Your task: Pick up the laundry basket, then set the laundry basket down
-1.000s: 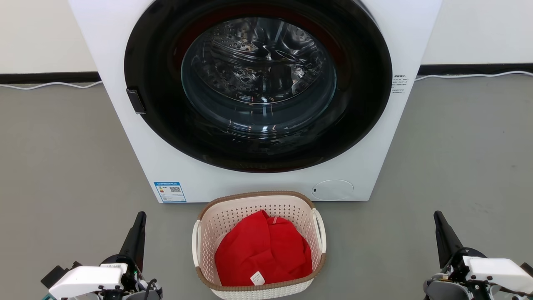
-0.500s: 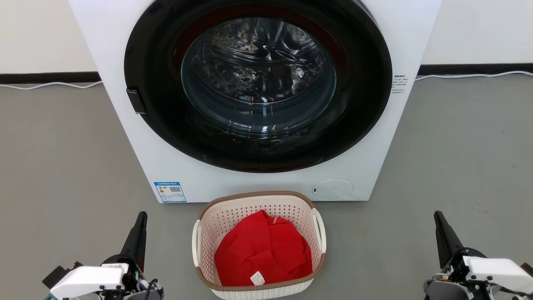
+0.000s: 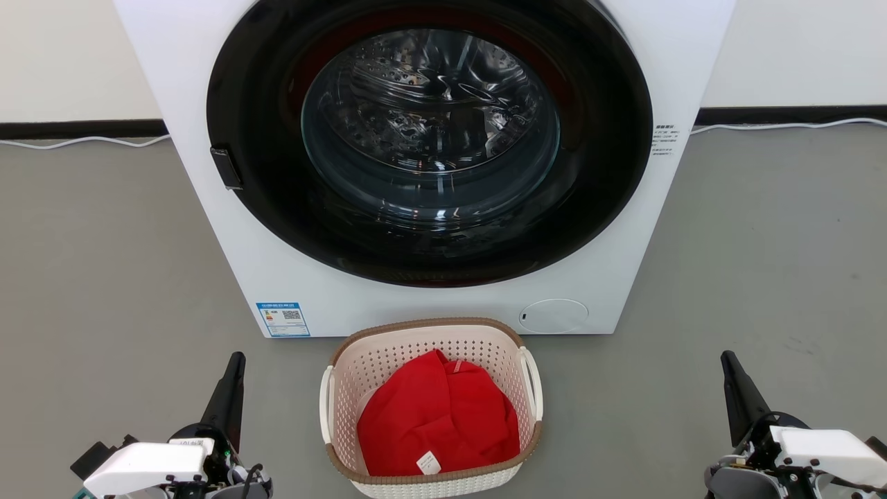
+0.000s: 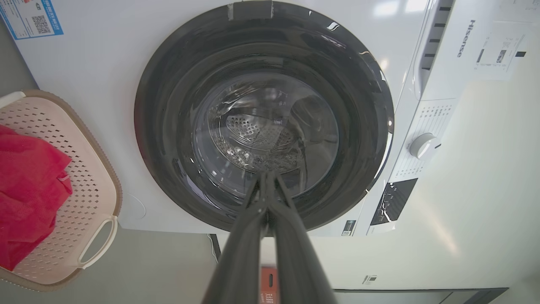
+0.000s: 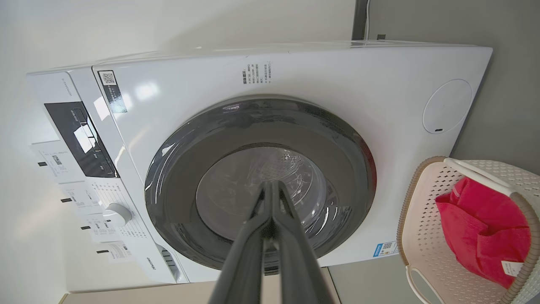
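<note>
The laundry basket, cream-white with a brown rim and white side handles, stands on the grey floor just in front of the washer, holding a red garment. It also appears at the left edge of the left wrist view and at the right of the right wrist view. My left gripper is shut and empty, on the floor side to the basket's left, clear of it. Well off to the basket's right stands my right gripper, likewise shut and empty. In both wrist views the fingers meet at the tips.
A white front-loading washer with a closed dark glass door stands directly behind the basket. A white cable runs along the black skirting at the wall. Grey floor extends on both sides of the washer.
</note>
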{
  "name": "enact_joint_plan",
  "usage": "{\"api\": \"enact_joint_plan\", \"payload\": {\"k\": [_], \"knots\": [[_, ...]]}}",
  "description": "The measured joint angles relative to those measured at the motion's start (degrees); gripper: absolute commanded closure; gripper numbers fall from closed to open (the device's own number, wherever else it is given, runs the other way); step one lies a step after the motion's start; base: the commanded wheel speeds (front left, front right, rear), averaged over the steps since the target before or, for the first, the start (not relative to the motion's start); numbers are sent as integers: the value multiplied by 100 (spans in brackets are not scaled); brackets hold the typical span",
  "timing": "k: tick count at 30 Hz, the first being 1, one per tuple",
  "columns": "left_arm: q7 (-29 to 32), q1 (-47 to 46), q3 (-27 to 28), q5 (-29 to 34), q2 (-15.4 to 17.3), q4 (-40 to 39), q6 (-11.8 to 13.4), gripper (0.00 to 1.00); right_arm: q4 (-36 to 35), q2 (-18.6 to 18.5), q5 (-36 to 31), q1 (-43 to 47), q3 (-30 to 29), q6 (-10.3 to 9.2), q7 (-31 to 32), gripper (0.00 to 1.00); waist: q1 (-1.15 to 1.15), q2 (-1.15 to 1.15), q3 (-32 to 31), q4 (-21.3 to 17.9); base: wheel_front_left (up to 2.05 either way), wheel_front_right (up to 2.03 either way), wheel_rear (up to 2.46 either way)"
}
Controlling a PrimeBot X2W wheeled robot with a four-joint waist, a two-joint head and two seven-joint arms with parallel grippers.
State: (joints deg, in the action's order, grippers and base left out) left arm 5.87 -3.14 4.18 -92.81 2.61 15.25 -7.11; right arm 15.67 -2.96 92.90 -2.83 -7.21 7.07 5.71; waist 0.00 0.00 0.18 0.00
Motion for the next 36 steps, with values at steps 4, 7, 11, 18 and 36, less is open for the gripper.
{"api": "enact_joint_plan", "payload": {"k": [4,7,11,18,36], "knots": [[0,0,3,0,-2,0,0,100,0,1,0,0,-2,0,9,100,0,0,0,0,0,0,0],[0,0,5,0,-3,0,0,100,0,1,0,0,-3,0,9,100,0,0,0,0,0,0,0],[0,0,11,1,-4,0,-1,100,0,2,0,0,-4,0,9,100,0,0,0,0,0,0,0],[1,0,16,1,-9,0,-1,100,0,3,-1,0,-7,0,9,100,0,0,0,0,0,0,0],[1,0,29,9,-16,0,-1,100,0,8,-2,0,-12,0,10,100,0,0,0,0,0,0,0]]}}
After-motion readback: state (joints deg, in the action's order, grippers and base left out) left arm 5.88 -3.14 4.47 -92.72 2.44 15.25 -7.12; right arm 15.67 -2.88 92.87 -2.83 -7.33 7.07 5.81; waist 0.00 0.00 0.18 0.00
